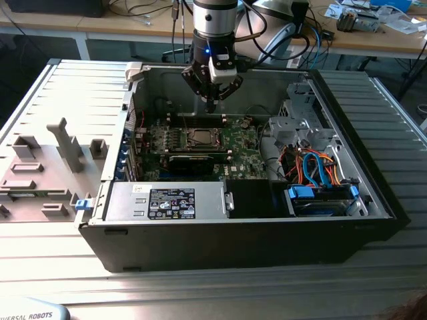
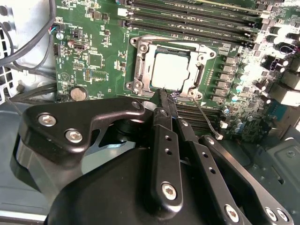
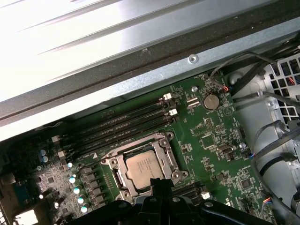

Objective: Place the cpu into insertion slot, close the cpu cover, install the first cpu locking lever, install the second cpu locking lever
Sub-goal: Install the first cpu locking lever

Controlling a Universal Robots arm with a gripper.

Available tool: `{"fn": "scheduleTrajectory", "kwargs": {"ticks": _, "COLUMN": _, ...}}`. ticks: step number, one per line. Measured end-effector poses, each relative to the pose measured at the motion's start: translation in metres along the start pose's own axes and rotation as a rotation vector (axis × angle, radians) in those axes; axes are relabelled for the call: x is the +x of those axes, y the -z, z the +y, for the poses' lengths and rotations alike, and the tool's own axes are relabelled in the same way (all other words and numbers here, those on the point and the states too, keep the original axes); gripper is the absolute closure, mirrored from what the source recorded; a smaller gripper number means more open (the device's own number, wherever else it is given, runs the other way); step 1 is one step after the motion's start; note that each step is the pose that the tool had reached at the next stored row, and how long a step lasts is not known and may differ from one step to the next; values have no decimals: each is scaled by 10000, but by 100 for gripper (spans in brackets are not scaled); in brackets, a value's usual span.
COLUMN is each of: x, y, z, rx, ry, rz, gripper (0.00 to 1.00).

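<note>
The open computer case (image 1: 233, 240) holds everything of the task. On its floor lies the green motherboard (image 1: 243, 143). In the middle of the board sits the insertion slot (image 1: 187, 139). The cpu (image 2: 170, 71) lies in it, silver-grey top upward. The cpu cover (image 3: 171, 161) is down flat around the chip, which shows through its window. A thin metal rod (image 2: 206, 112) runs from one corner of the socket out over the board. Whether it is latched cannot be told.

The gripper (image 1: 211, 101) hangs inside the case over the far edge of the motherboard. Its fingers (image 2: 161, 108) are pressed together and nothing shows between them. In the second wrist view the tips lie at the socket's edge, just beside a corner screw. Whether they touch the metal cannot be told.

Long memory slots (image 3: 126, 123) run along both sides of the socket, and a coin battery (image 3: 211, 101) sits near the board's corner. A black card (image 1: 190, 160) stands at the board's near edge. The power supply (image 1: 167, 200) fills the case's near corner at the exterior view's left. It carries white and black labels (image 1: 171, 202) whose print cannot be read. The opposite near corner holds a drive bay (image 1: 320, 197) with blue and orange cables (image 1: 313, 167).
</note>
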State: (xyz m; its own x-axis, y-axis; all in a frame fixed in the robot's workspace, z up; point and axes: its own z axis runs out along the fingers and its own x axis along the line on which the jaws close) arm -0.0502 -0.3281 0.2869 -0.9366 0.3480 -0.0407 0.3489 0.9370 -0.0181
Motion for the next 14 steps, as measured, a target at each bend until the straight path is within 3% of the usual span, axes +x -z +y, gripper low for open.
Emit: {"fn": "scheduleTrajectory", "kwargs": {"ticks": 14, "x": 0, "y": 0, "z": 0, "rx": -6, "ry": 150, "rz": -3, "gripper": 89}}
